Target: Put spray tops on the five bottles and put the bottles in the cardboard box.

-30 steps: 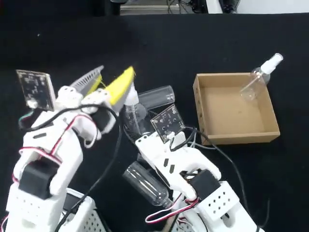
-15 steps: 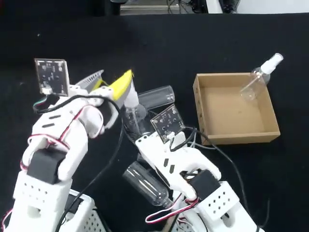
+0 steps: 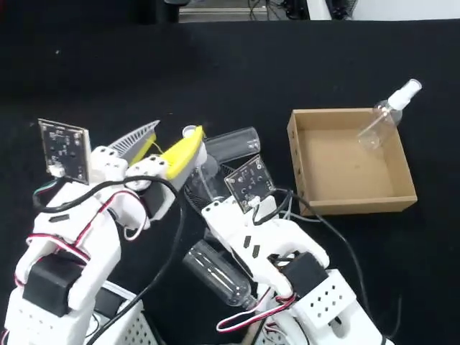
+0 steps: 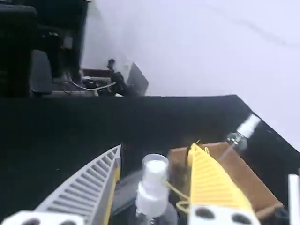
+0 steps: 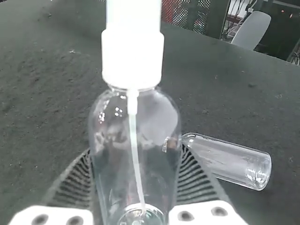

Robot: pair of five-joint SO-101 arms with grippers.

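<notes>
I had the right gripper [image 5: 133,180] clenched on the bottle [image 5: 133,136], upright near the middle of the table [image 3: 287,65] and clear of the cardboard box [image 3: 359,205], so the left gripper [image 3: 176,129], fingers spread astride the spray top [image 4: 152,183] (apparently seated), could tighten it.

Left hand [image 3: 176,128] half open; right hand [image 5: 135,159] clamped; both arms forward.

Bottle [image 3: 377,123] (capped) leans on box [image 3: 359,203].

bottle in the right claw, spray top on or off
On: a white spray top sits on the bottle neck, its tube running down inside.
</notes>
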